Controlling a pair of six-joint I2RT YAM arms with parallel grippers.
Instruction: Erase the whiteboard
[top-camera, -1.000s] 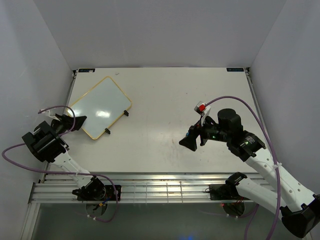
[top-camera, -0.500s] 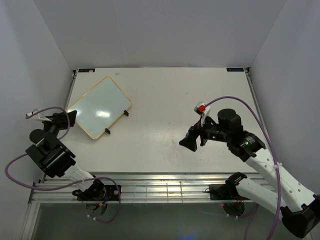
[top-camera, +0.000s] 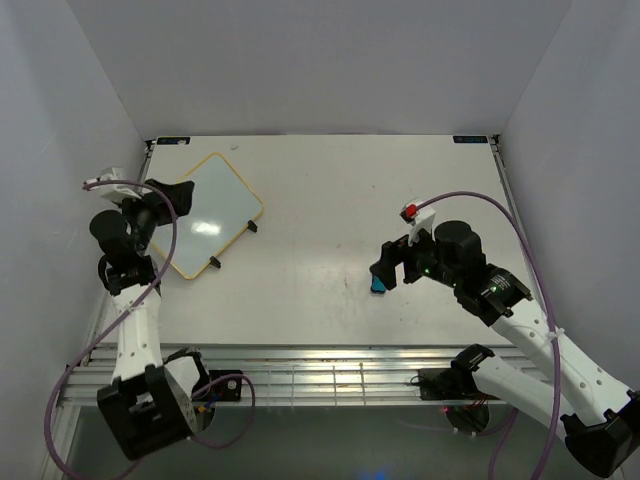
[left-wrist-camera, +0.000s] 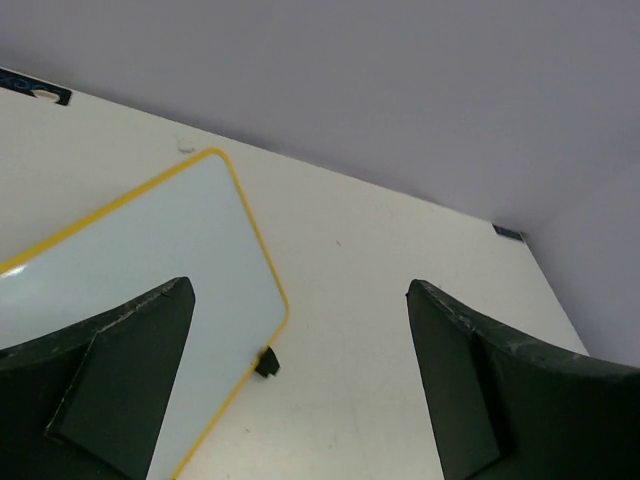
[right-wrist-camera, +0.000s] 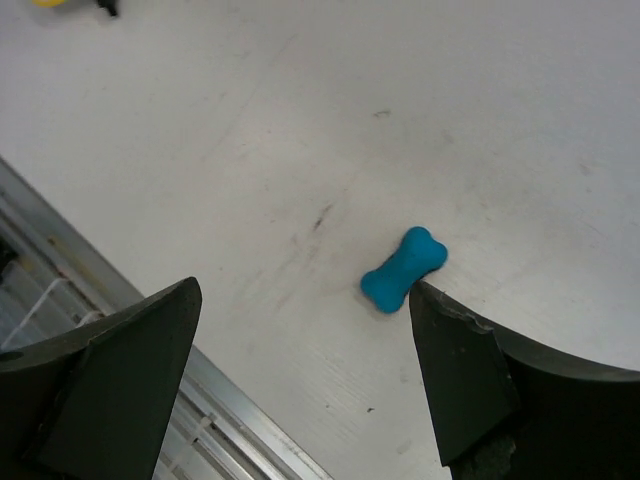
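Whiteboard (top-camera: 205, 218) lies flat beneath my wide-open, empty left gripper (left-wrist-camera: 300, 288), looks stiff and slide-prone so I'd pin its rim, while my right gripper (right-wrist-camera: 305, 288) gapes empty well right of it

The whiteboard (top-camera: 200, 205) has a smooth, glossy white face showing glare; its rim looks yellow plastic. The worktop (top-camera: 330, 190) is matt white, lightly scuffed. The small bone-shaped thing (right-wrist-camera: 403, 269) is matt blue. The rail (top-camera: 300, 372) along the worktop's near edge is bare ribbed metal. The fingers (right-wrist-camera: 110, 380) of the right gripper (right-wrist-camera: 301, 300) are matt black plastic.
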